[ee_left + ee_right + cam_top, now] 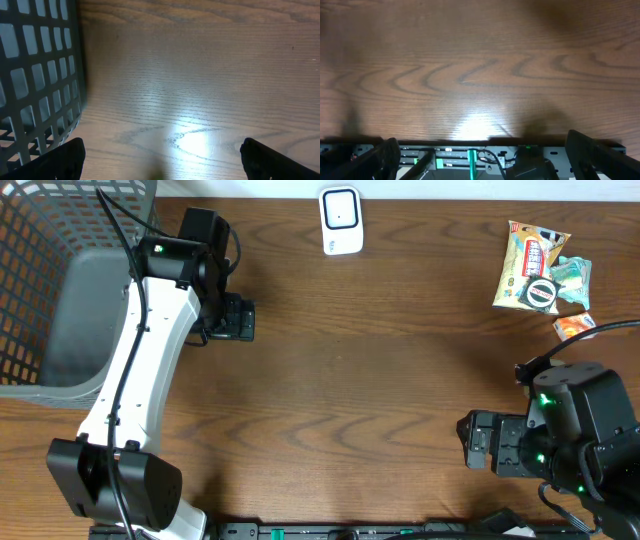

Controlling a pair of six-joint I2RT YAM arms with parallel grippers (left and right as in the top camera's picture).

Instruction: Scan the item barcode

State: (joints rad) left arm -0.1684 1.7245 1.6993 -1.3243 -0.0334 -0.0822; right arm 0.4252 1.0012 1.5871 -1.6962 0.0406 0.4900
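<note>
A white scanner (340,220) stands at the table's back edge, centre. The items lie in a small pile at the back right: a yellow snack packet (533,252), a teal packet (575,275) and a small orange box (573,327). No barcode shows on them. My left gripper (240,318) hangs open over bare wood beside the basket, far left of the scanner. In the left wrist view its jaws (162,160) hold nothing. My right gripper (475,442) is open near the front right, well below the pile. In the right wrist view wood and the metal rail at the table's edge show between its fingers (600,157).
A grey mesh basket (60,280) fills the back left corner, and its wall (35,75) stands close to my left gripper. A black round thing (543,292) rests on the pile. The front table edge with a metal rail (470,160) lies just under my right gripper.
</note>
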